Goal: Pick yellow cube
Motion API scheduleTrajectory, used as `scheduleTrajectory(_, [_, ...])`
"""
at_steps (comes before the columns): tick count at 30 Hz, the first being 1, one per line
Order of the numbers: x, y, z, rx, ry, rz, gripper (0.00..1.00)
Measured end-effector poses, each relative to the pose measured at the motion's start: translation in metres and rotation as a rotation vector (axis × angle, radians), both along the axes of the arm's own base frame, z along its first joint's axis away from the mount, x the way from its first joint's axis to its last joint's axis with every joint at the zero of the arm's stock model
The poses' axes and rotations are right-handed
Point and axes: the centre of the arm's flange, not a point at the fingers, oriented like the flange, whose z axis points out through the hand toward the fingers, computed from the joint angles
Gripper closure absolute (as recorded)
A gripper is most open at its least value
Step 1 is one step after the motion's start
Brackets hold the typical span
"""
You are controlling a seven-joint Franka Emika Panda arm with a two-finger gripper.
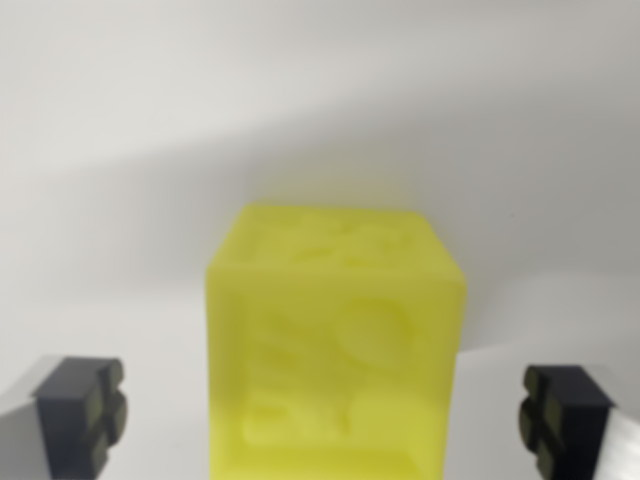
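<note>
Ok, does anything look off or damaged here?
Nothing stands out. The yellow cube sits upright on the plain white surface, centred between the open jaws, whose pads are clear of it. The picture is blurry, so fine damage wouldn't show.

yellow cube point(335, 350): bright translucent yellow, faint raised relief shapes in paler yellow on its faces | fingertips point(85, 415), at 8 and 4 o'clock: matte black with dull olive pads | surface point(120, 150): plain white-grey, soft grey shadow

Translucent glossy plastic yellow cube point(335, 350), matt black pincer pads point(85, 415), smooth white surface point(300, 90)
</note>
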Motion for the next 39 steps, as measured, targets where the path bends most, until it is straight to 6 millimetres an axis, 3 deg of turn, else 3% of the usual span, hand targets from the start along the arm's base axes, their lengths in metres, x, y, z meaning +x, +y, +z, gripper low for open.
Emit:
scheduleTrajectory(17, [-0.002, 0.001, -0.034, -0.002, -0.002, -0.008, 0.0])
scheduleTrajectory(18, [-0.002, 0.001, -0.034, -0.002, -0.002, -0.008, 1.0])
scheduleTrajectory(23, [-0.002, 0.001, -0.03, -0.002, -0.002, -0.008, 1.0])
scheduleTrajectory(39, [-0.001, 0.001, 0.01, -0.002, -0.003, -0.007, 1.0])
